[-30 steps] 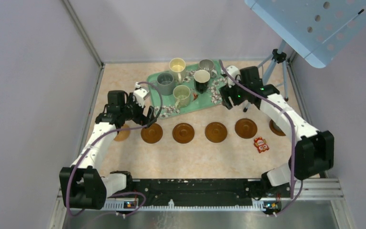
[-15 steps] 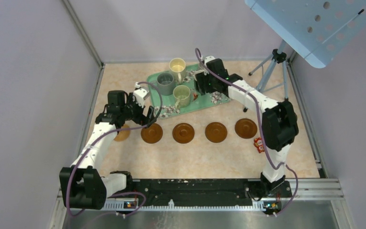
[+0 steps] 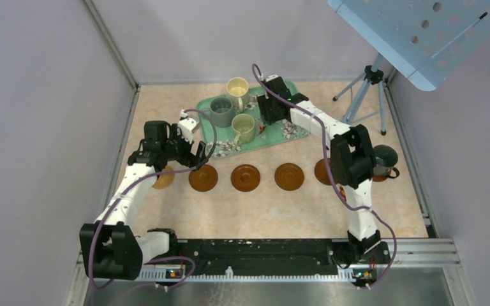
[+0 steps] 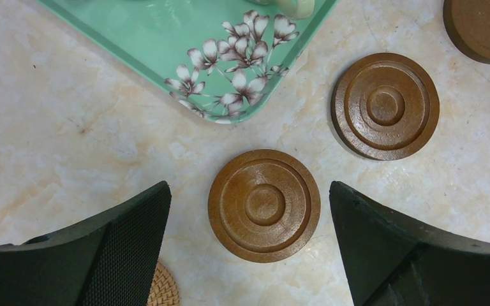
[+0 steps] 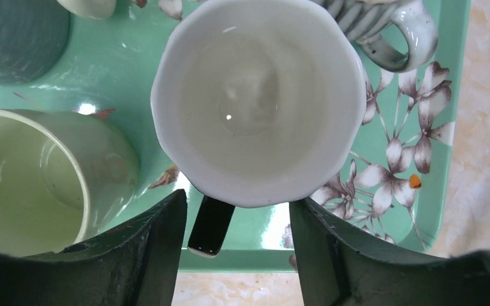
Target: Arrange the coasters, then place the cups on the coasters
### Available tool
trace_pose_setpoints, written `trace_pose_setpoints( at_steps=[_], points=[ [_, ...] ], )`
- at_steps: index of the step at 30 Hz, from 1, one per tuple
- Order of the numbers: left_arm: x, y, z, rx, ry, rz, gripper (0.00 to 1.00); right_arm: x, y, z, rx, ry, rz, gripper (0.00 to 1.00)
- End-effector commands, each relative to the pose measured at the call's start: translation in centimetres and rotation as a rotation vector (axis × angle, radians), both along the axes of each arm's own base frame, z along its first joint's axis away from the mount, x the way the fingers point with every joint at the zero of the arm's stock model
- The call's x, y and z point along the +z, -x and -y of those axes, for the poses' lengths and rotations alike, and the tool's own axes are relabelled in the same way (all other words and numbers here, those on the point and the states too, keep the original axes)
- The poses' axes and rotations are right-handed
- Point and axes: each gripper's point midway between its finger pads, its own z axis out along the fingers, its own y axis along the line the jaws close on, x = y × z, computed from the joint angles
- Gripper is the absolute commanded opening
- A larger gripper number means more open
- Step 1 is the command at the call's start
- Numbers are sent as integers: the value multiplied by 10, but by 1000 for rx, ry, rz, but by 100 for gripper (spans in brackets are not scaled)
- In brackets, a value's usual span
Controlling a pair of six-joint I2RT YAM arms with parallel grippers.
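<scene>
Brown coasters lie in a row (image 3: 203, 178) (image 3: 246, 178) (image 3: 289, 176), with a tan woven one (image 3: 161, 180) at the left end. My left gripper (image 3: 194, 156) hangs open above a coaster (image 4: 264, 205), touching nothing. On the tray (image 3: 268, 137) stand the cream-yellow cup (image 3: 237, 88), the grey cup (image 3: 222, 109) and the pale green cup (image 3: 244, 127). My right gripper (image 5: 237, 210) is open with its fingers either side of the handle (image 5: 211, 224) of the black cup (image 5: 258, 95), not touching it. A dark grey-green cup (image 3: 383, 159) stands at the row's right end.
The ribbed silvery-grey cup (image 5: 383, 32) crowds the black cup on the tray. A tripod (image 3: 363, 95) stands at the back right under a blue perforated panel (image 3: 421, 32). The right arm's elbow (image 3: 351, 159) covers part of a coaster (image 3: 322, 171).
My right arm swung left over the tray and came down round the black cup's handle, jaws narrowing. That uncovered the dark cup at the right. The left arm stayed still.
</scene>
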Motion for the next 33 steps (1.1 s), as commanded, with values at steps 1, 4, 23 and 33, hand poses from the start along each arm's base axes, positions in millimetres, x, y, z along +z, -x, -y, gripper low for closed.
trace_pose_setpoints(
  at_steps=[1,4,23,33],
  points=[
    [8,-5,1,9,11,38,99,21,-8,2,3,13,34,58],
    [9,-5,1,9,10,41,99,13,-5,3,77,20,-31,57],
    [8,-5,0,10,10,40,99,5,-17,7,223,12,-87,52],
    [12,-4,0,13,9,48,99,-2,-23,8,260,22,-93,48]
  ],
)
